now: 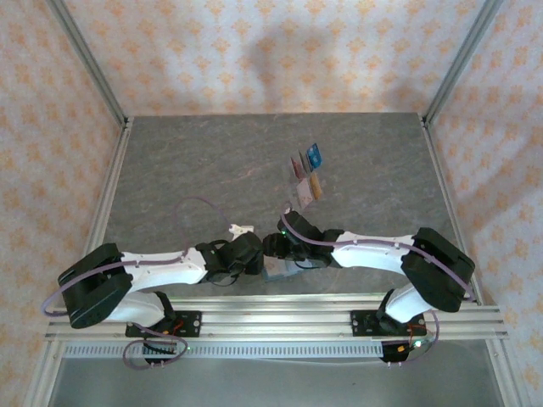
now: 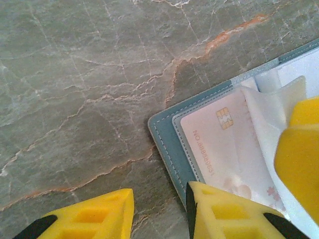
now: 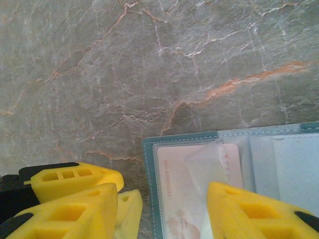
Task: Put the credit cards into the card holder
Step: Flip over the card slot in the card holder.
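Note:
The card holder lies open on the table, a teal wallet with a clear inner sleeve. A pale pink credit card sits inside that sleeve. My left gripper is open, its right finger resting on the wallet's near edge and bare table in the gap. My right gripper is open over the card holder, its right finger above the pink card. In the top view both grippers, left and right, meet over the card holder. Blue, pink and orange-brown cards stand farther back.
The loose cards stand in a clear slotted rack at the middle back of the grey marbled table. A small white piece is part of the left gripper. Metal frame rails run along the table's edges, and patterned walls stand behind.

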Tool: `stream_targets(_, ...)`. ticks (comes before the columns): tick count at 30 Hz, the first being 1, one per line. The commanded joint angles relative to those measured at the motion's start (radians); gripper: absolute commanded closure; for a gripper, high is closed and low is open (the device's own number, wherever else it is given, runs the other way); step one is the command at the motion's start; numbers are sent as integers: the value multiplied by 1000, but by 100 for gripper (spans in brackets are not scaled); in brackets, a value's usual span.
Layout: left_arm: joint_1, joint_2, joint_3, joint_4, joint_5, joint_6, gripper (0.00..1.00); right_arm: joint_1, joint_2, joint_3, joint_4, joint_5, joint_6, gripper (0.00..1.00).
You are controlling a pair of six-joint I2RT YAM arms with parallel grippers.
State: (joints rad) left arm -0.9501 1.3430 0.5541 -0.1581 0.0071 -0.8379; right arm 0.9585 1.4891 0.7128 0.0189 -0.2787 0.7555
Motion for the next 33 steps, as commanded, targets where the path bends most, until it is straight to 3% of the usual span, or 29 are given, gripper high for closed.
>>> stream_targets(1, 14, -47, -3, -17, 20, 13, 66, -6, 21, -2, 96, -42, 25, 48)
stream_targets(8, 62, -168, -45, -72, 26, 19, 65, -5, 86, -7, 214, -90, 71, 48)
stream_targets(14, 98, -273, -80, -137, 21, 29, 62, 15, 130, 35, 208, -107, 59, 48)
stream_targets(22, 123, -367, -98, -198, 9, 30, 51, 43, 200, 127, 232, -180, 41, 47)
stream_targets(33, 130, -438, -106, -241, 3, 47, 34, 32, 123, 260, 20, -191, -76, 42)
